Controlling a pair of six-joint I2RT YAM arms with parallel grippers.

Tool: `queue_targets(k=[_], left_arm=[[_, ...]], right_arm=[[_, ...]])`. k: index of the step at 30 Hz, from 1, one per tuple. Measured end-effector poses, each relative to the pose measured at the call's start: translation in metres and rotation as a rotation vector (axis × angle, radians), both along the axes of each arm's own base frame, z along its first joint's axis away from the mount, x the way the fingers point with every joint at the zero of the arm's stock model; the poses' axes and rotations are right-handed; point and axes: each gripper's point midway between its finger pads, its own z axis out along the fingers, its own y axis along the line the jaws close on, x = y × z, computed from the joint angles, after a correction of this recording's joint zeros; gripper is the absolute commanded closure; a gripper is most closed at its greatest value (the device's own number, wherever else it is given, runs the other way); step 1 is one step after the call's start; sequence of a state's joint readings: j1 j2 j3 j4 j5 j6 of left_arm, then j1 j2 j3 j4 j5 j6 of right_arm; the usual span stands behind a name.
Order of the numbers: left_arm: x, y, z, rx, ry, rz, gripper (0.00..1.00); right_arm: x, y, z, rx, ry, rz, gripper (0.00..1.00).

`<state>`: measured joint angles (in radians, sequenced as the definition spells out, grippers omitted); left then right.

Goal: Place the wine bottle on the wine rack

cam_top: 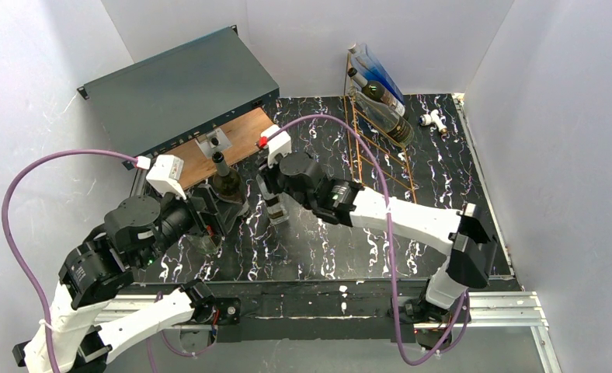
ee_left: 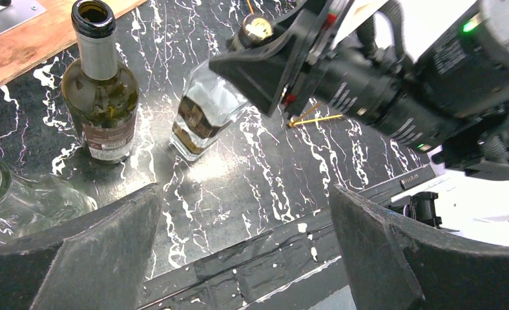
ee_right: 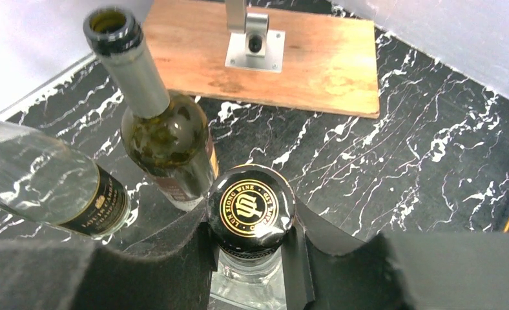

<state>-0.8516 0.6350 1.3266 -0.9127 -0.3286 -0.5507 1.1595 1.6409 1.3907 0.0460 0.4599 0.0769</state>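
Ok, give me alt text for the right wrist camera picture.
The right gripper is shut on the neck of a clear bottle with a black, gold-stamped cap. Behind it, on the marbled black table, are an open green bottle and a wooden board.

Tabletop (cam_top: 326, 249) blk w/ white veining; wine rack (cam_top: 384, 159) gold; wine bottle (ee_right: 248, 285) clear, cap (ee_right: 250, 206) blk w/ gold logo.

my left gripper (ee_left: 244, 197) gapes wide, empty, above the marble table (ee_left: 265, 168). left of centre stands an uncorked green bottle (ee_left: 100, 110); just right of it a clear wine bottle (ee_left: 207, 116), the right gripper (ee_left: 257, 61) at its capped neck.
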Motion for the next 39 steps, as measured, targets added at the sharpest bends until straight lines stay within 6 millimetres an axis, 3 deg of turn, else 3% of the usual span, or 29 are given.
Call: queue_targets(k=[9, 16, 22, 25, 27, 31, 33, 34, 39], left_arm=[[0.0, -0.001, 0.0, 0.001, 0.003, -0.003, 0.01], [0.0, -0.002, -0.002, 0.003, 0.008, -0.01, 0.01], [-0.001, -0.004, -0.003, 0.003, 0.012, -0.017, 0.01], [-0.001, -0.004, -0.003, 0.002, 0.013, -0.02, 0.01], [-0.002, -0.005, -0.003, 0.002, 0.014, -0.023, 0.01], [0.0, -0.008, -0.006, 0.011, 0.026, -0.027, 0.01], [0.0, -0.009, -0.006, 0.01, 0.029, -0.03, 0.01], [0.0, -0.009, -0.006, 0.01, 0.029, -0.03, 0.01], [0.0, -0.01, -0.006, 0.01, 0.032, -0.034, 0.01]], right_arm=[[0.019, -0.03, 0.047, 0.128, -0.001, -0.033, 0.99], [0.037, -0.046, 0.055, 0.17, 0.019, -0.067, 0.99], [0.035, -0.055, 0.068, 0.163, -0.005, -0.061, 0.99], [0.031, -0.061, 0.09, 0.18, -0.046, -0.052, 0.99], [0.028, -0.07, 0.131, 0.229, -0.122, -0.05, 0.99], [0.033, -0.083, 0.167, 0.215, -0.231, -0.08, 0.99], [0.037, -0.096, 0.198, 0.213, -0.314, -0.125, 0.99], [0.04, -0.109, 0.226, 0.225, -0.385, -0.174, 0.99], [0.046, -0.131, 0.248, 0.175, -0.475, -0.268, 0.99]])
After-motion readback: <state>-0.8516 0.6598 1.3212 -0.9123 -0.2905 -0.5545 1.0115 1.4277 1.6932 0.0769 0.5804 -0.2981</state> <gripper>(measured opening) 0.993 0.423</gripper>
